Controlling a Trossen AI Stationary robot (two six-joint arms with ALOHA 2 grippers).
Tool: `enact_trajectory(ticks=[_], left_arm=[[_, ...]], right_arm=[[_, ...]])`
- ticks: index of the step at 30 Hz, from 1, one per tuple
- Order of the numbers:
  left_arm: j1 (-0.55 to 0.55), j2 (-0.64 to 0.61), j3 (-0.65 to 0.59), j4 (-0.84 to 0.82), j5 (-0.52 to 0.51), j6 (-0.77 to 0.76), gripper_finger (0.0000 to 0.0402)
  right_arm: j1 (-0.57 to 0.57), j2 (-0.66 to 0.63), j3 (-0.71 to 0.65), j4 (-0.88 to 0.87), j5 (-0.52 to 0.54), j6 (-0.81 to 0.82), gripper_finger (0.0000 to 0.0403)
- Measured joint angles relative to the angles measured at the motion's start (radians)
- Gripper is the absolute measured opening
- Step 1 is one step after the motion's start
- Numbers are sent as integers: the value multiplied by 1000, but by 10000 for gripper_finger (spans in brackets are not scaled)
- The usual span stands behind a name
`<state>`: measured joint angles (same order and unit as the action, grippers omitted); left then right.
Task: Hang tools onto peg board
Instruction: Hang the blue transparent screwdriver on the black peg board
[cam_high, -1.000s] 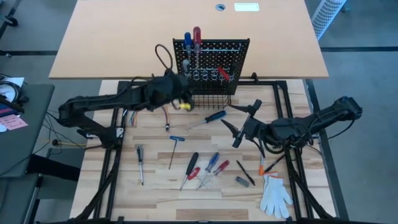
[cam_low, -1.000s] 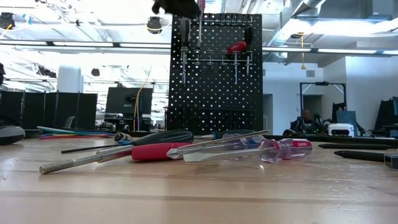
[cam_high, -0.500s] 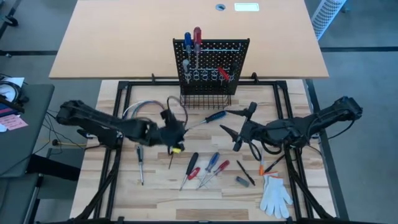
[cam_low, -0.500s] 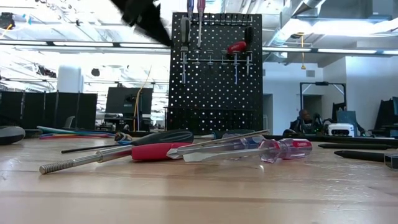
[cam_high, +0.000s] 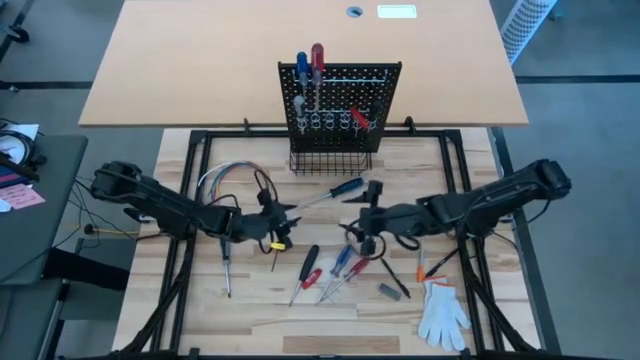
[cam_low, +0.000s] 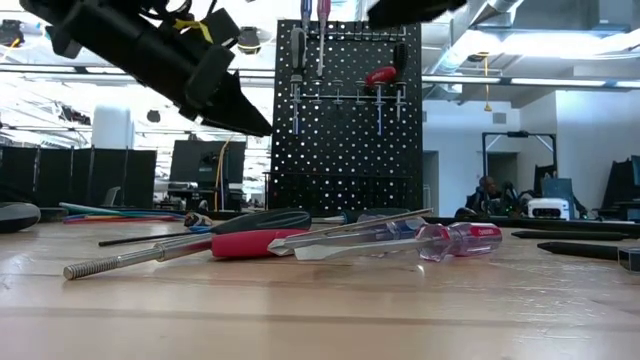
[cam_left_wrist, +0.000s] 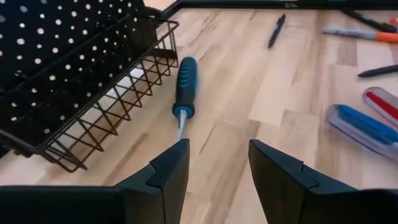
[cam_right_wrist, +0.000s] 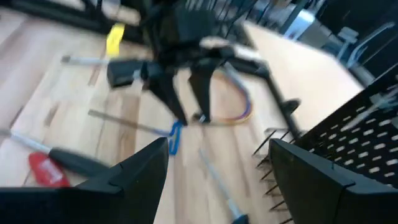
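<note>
Peg board (cam_high: 340, 105) sits upper centre of the high view, upright at the table's far edge, wire basket (cam_high: 331, 160) at its base. Hung so far: about five tools by my count, a blue-handled (cam_high: 301, 65) and a red-handled screwdriver (cam_high: 317, 55) sticking up at its top left, a red-handled one (cam_high: 358, 117) lower right, plus a couple of dark ones; exact count is hard to tell. Left on the table, centre and lower centre: roughly ten. Blue-black screwdriver (cam_high: 343, 187) just below the basket, blue T-handle hex key (cam_high: 281, 226), black-handled driver (cam_high: 224, 251) lower left, a cluster of one black, two red, one blue (cam_high: 343, 259), then a few dark and orange bits lower right. So I'd call it about a third done. Left gripper (cam_high: 283, 213) is left of centre over the T-handle key, fingers apart, holding nothing. Right gripper (cam_high: 362, 222) is centre, just above the cluster, jaws wide, empty. White glove (cam_high: 441, 311) lower right, wire loop (cam_high: 222, 178) left of the basket; neither counts.
</note>
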<state>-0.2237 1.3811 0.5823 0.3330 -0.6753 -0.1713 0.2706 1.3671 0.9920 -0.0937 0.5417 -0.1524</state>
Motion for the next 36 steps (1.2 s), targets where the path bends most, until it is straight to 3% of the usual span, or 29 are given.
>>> enact_trajectory(ticks=[8, 17, 22, 26, 30, 36], left_arm=[[5, 0, 1, 102, -3, 138, 159], [29, 0, 1, 151, -3, 198, 159], [32, 0, 1, 133, -2, 170, 159], [32, 0, 1, 126, -2, 169, 159], [32, 0, 2, 76, -1, 133, 159], [32, 0, 2, 21, -1, 79, 159]], right_arm=[[-57, 87, 0, -44, -42, 99, 285], [-80, 226, 0, -81, -338, 236, 285], [-30, 362, 0, -52, -376, 196, 285], [-70, 439, 0, -25, -412, 185, 285], [-111, 440, 0, -34, -494, 166, 285], [-118, 331, 0, -31, -476, 135, 285]])
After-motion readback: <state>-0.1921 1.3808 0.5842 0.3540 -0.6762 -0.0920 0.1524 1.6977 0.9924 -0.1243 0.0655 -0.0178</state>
